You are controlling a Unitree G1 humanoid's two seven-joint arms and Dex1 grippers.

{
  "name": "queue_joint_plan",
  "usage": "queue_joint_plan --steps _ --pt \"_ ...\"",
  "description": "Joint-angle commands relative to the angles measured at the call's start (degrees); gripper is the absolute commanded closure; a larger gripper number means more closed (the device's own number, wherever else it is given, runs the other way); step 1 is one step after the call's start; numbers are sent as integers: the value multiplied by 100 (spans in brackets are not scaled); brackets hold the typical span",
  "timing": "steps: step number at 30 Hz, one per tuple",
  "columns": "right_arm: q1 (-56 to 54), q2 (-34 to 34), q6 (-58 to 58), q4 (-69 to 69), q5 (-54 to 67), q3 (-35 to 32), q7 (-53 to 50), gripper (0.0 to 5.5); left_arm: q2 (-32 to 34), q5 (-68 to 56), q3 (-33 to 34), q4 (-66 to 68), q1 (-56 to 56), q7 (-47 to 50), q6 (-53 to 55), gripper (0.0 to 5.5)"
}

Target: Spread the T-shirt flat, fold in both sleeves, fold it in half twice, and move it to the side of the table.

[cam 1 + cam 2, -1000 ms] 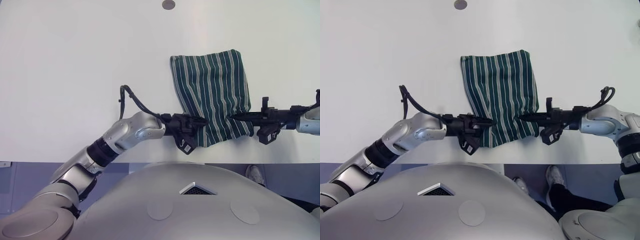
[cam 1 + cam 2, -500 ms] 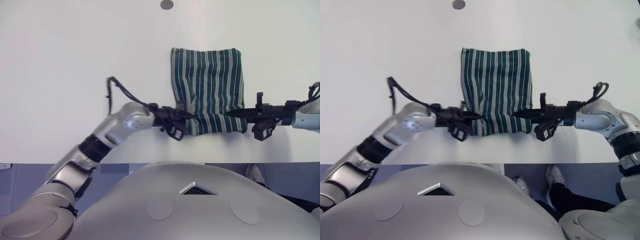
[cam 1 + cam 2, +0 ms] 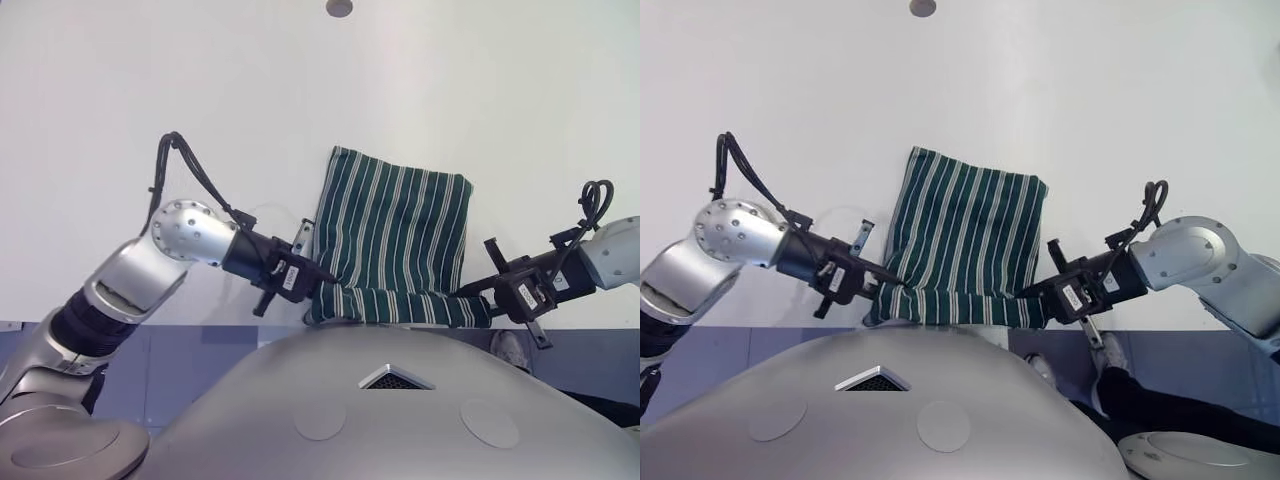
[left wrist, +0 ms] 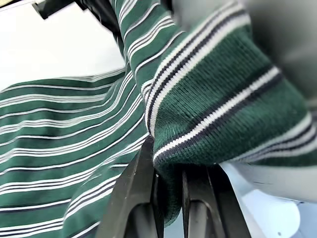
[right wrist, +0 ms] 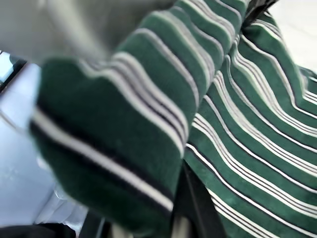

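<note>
Across the white table [image 3: 150, 100], the folded green striped T-shirt [image 3: 395, 225] lies near the front edge. The left gripper [image 3: 318, 278] is clamped on its near left corner and the right gripper [image 3: 478, 292] on its near right corner. The near hem is lifted and stretched between them.

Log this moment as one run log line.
left gripper: shut on T-shirt near-left corner | right gripper: shut on near-right corner | T-shirt: near edge held, rest on table
</note>
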Motion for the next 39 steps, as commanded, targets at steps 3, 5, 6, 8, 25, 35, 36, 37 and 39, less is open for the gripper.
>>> queue_joint_plan --steps 3,5,6,8,25,35,36,37,39 --pt "337 234 1577 -383 970 -760 -627 517 -107 -328 117 785 -1151 -165 1374 528" --pt "678 584 1792 -283 916 -819 -923 517 -428 -107 -105 1272 -1649 -17 1764 529" --pt "831 766 1879 -246 857 -843 -1049 517 -573 -10 -193 1474 -1838 53 1917 529" --pt "1111 1219 2015 -108 796 -893 -1291 517 -799 186 -349 1859 -2147 103 2096 529" --pt "1076 2516 3295 511 1283 -2454 -962 517 -1690 96 57 2673 -2978 327 2909 529" --pt "753 2979 3793 703 885 -2623 -918 517 -2088 509 -80 3297 -3102 693 2586 529" --pt "725 3013 3802 761 827 -2618 -922 517 -2137 581 -98 3358 -3102 768 2542 529" --pt "697 3047 3811 821 749 -2613 -921 517 -2185 674 -123 3441 -3108 836 2491 529" --pt "657 3121 3849 943 605 -2603 -951 517 -2281 824 -173 3613 -3101 952 2386 529"
